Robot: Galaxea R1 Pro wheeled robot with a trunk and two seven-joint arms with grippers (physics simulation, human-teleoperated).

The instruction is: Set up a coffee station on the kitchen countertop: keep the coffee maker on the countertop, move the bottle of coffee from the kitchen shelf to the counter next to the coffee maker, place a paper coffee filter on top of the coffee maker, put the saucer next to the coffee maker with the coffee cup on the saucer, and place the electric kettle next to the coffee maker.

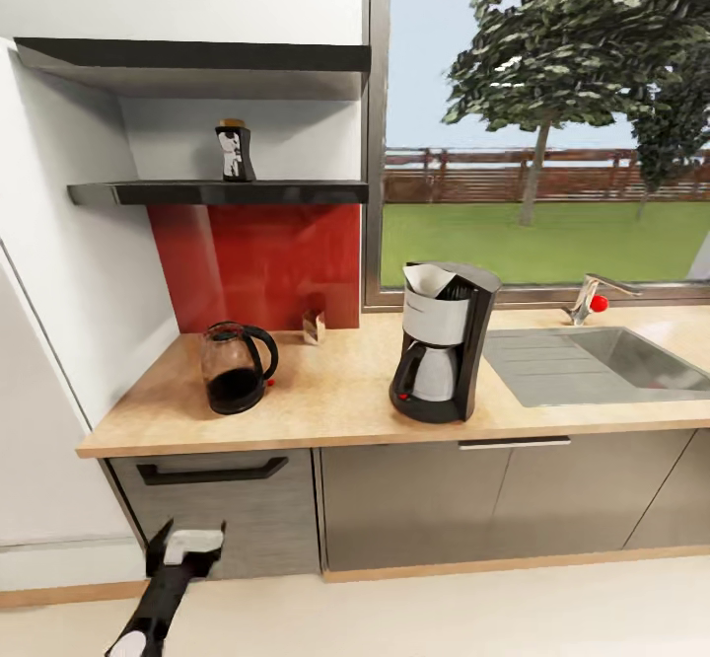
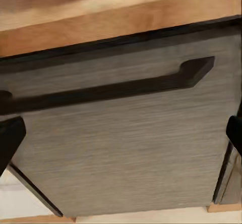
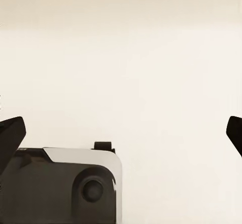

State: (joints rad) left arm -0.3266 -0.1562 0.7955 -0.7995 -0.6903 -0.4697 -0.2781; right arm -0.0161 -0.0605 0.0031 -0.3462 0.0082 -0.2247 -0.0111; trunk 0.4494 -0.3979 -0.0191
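Left tool [image 1: 187, 545] hangs low in front of the grey drawer [image 2: 126, 148] beneath the surface [image 1: 335, 391], its fingers spread wide with nothing between them; in the right wrist view the right tool [image 3: 121, 128] is likewise parted and bare, over pale floor.

Taking the coffee maker [image 1: 442, 343] as landmark: it stands on the surface, as the task asks, and the paper coffee filter [image 1: 427, 279] already sits in its top, so those two steps look done. The electric kettle [image 1: 237, 367] is on the same surface but well apart from the coffee maker, toward the wall; whether that counts as "next to" is doubtful, and I would judge it needs shifting closer. The bottle of coffee [image 1: 234, 151] stands on the kitchen shelf [image 1: 222, 192], above the kettle, so it is yet to be moved. No saucer or cup stands near the coffee maker, so that step looks undone.
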